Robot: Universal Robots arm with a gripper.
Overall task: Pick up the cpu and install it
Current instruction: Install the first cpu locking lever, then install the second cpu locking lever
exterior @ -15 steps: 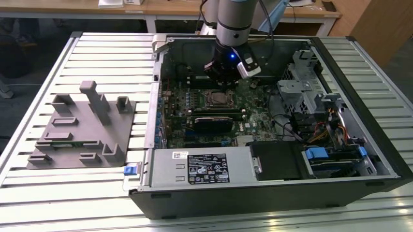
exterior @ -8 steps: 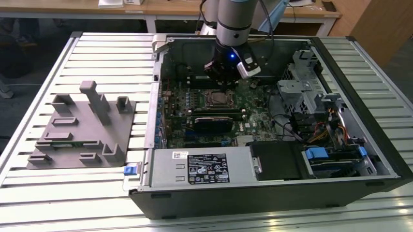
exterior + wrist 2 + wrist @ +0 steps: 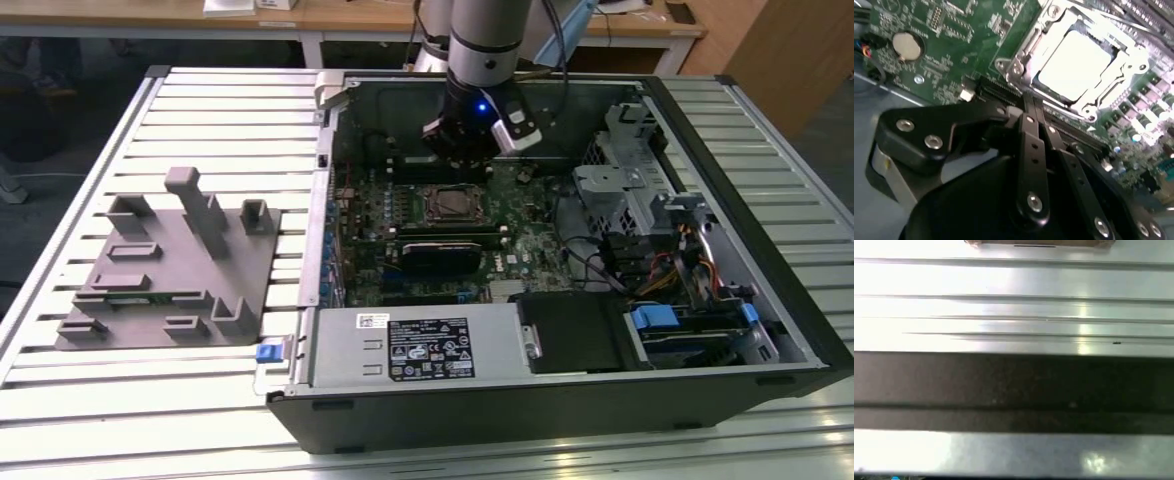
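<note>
The second wrist view shows the chip [image 3: 1074, 65] already lying in its socket frame [image 3: 1014, 67] on the green board [image 3: 944, 30], pale top up. The end effector [image 3: 1040, 117] hangs just beside the socket with its fingers [image 3: 1030, 145] together, holding nothing. In my judgement, any sideways drift could knock the frame or shift the chip off its seat. In the exterior view the arm [image 3: 481, 40] reaches into the open computer case [image 3: 534, 400] near the desk's far edge; drive cages and cables [image 3: 654, 260] crowd nearby. A grey fixture [image 3: 174, 270] sits well apart.
</note>
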